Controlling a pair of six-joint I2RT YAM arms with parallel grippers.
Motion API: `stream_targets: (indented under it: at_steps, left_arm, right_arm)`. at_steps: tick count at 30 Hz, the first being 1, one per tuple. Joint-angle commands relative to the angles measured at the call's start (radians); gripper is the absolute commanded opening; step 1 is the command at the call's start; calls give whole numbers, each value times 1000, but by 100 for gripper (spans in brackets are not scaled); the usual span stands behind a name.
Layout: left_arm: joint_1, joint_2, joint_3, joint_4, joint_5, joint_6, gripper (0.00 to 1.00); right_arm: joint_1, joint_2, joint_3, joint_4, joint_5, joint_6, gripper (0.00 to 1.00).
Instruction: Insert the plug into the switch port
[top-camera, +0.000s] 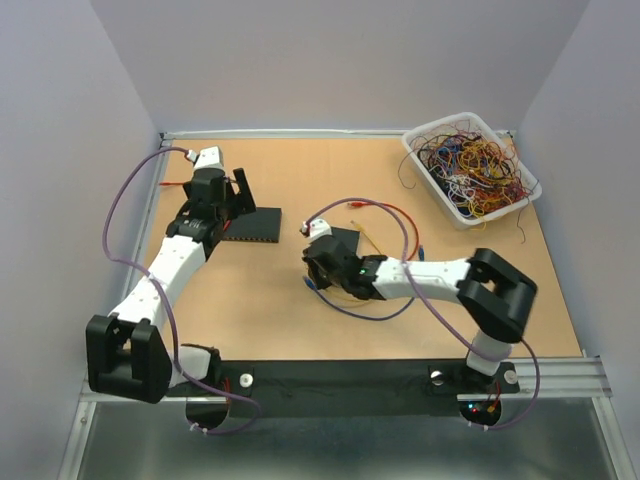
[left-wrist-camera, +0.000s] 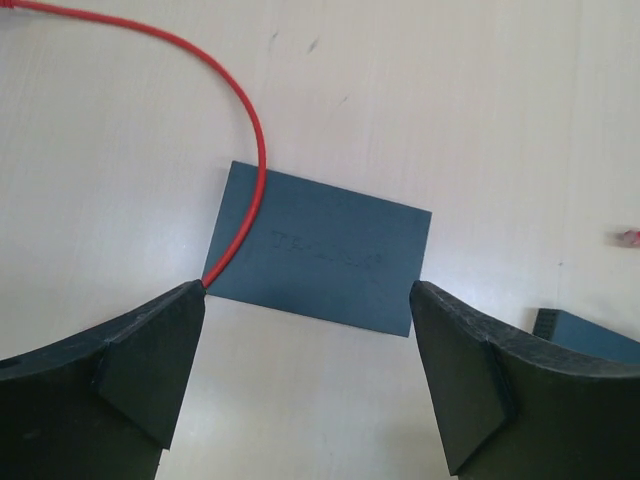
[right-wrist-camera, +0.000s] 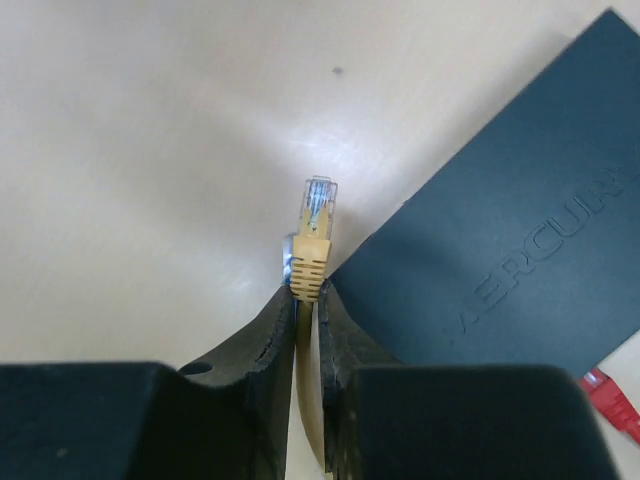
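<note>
Your right gripper (right-wrist-camera: 308, 290) is clamped on the yellow plug (right-wrist-camera: 315, 225) at its boot, so the tip is free for the switch (right-wrist-camera: 520, 250) just beside; your left gripper (left-wrist-camera: 308, 300) is wide apart, empty.

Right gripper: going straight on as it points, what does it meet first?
Likely just bare table: the yellow plug in its fingers aims past the dark switch, which sits right of that line. Depth unclear.

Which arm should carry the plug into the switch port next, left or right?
Right. The right gripper is shut on the yellow plug, with the dark switch just beside it. The left gripper hangs open and empty above a different dark box.
</note>
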Motion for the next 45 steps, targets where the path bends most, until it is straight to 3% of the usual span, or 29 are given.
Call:
stream_targets:
  at_steps: [1, 6, 16, 20, 25, 33, 38, 45]
  left_arm:
    - [-4, -85, -18, 96, 69, 27, 95]
    - [-10, -116, -36, 136, 134, 42, 93]
    - [-30, -142, -67, 224, 354, 62, 92]
    - [-44, -133, -70, 228, 372, 70, 92]
    - [-72, -110, -65, 225, 383, 80, 92]
    - [-115, -73, -49, 199, 369, 99, 91]
    - [-147, -52, -38, 179, 351, 103, 91]
    - [-164, -20, -24, 165, 354, 102, 91]
  right_arm:
    - [8, -231, -144, 222, -158, -89, 0]
    - [9, -401, -264, 287, -344, -129, 0]
    - [8, -559, -353, 327, -433, -149, 0]
    - [8, -618, -396, 348, -439, -149, 0]
    - [5, -633, -425, 301, -265, -180, 0]
    - [-90, -512, -363, 135, -11, -183, 0]
    - [-231, -504, -364, 92, -4, -163, 0]
    - [-287, -451, -355, 40, 36, -160, 0]
